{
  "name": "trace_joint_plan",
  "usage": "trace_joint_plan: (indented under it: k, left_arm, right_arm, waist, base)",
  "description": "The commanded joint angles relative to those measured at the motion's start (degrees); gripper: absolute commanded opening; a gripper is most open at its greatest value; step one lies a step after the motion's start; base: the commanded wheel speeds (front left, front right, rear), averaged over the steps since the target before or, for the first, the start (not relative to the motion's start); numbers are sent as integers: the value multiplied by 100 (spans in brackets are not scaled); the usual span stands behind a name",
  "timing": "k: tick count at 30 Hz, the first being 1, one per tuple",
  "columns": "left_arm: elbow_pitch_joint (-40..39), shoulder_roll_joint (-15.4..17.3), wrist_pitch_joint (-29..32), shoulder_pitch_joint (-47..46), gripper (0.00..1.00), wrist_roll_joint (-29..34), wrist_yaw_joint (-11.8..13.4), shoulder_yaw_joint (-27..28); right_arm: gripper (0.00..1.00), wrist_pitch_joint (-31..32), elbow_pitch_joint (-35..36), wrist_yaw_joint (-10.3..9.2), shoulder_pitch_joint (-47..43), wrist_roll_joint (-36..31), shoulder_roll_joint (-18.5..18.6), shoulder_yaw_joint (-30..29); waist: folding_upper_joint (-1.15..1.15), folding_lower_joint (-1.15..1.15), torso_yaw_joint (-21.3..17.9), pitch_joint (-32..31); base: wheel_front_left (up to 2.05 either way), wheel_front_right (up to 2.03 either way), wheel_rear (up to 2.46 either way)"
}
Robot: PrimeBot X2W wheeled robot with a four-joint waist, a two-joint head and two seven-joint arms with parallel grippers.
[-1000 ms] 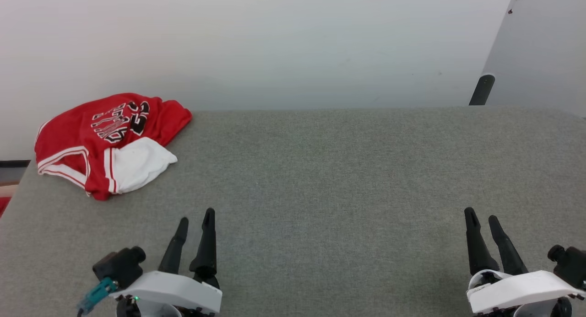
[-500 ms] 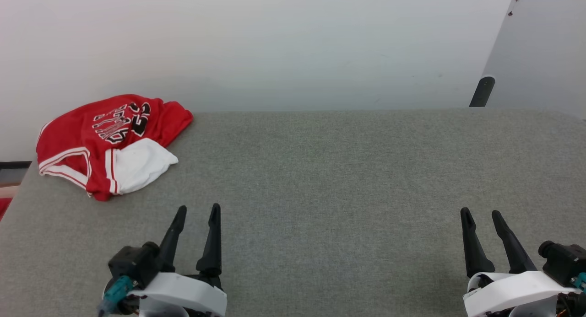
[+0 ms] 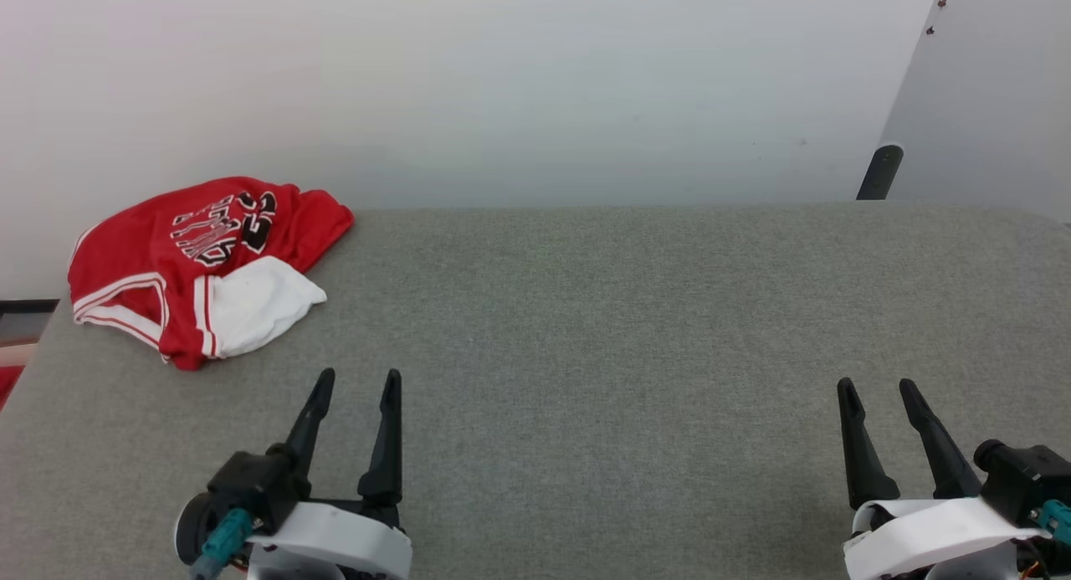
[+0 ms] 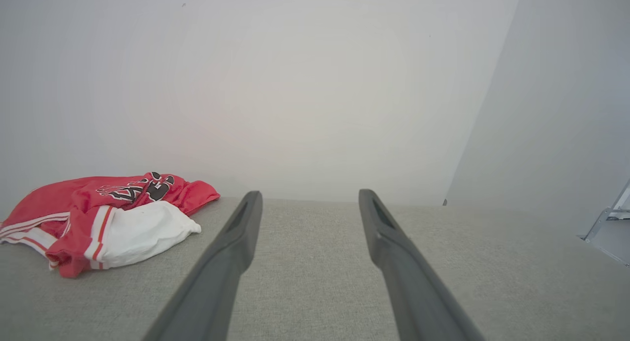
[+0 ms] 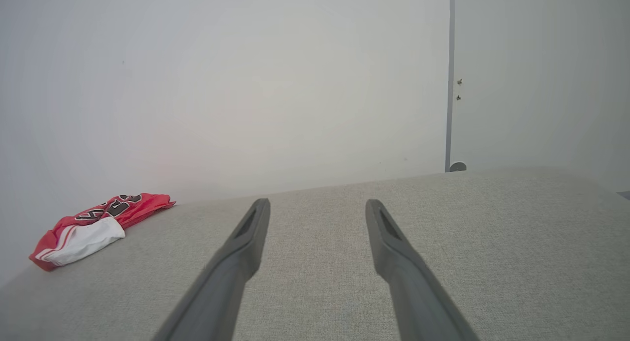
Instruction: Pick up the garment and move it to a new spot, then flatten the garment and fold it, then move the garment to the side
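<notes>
Crumpled garment (image 3: 201, 266) at ten o'clock on the grey table (image 3: 586, 354).
The left gripper (image 3: 358, 376) at seven o'clock, right gripper (image 3: 876, 386) at five, both with jaws spread wide, empty, well apart from it.

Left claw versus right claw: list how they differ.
The left claw sits near the garment, crumpled at the far-left corner; the right claw is far across the grey surface from it. The garment looks large in the left claw's wrist view, small in the right claw's. Both are open and empty.
</notes>
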State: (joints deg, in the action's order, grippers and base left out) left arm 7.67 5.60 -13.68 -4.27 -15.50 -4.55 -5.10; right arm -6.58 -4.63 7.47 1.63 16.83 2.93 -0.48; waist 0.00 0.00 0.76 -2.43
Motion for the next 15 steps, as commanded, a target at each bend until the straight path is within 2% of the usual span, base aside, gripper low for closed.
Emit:
trace_joint_plan:
  k: [1,15]
  left_arm:
    - [5,-16,-62,12,100,165,-48,28]
    - [163,-103,-142,-35,100,526,-211,92]
  right_arm:
    - [100,-47,51,4,-52,-134,-8,19]
    - [100,-116,125,4,-107,-492,-8,43]
  waist:
    - [0,0,0,-4]
    - [0,0,57,-46]
  base:
    - [0,0,0]
    - [0,0,0]
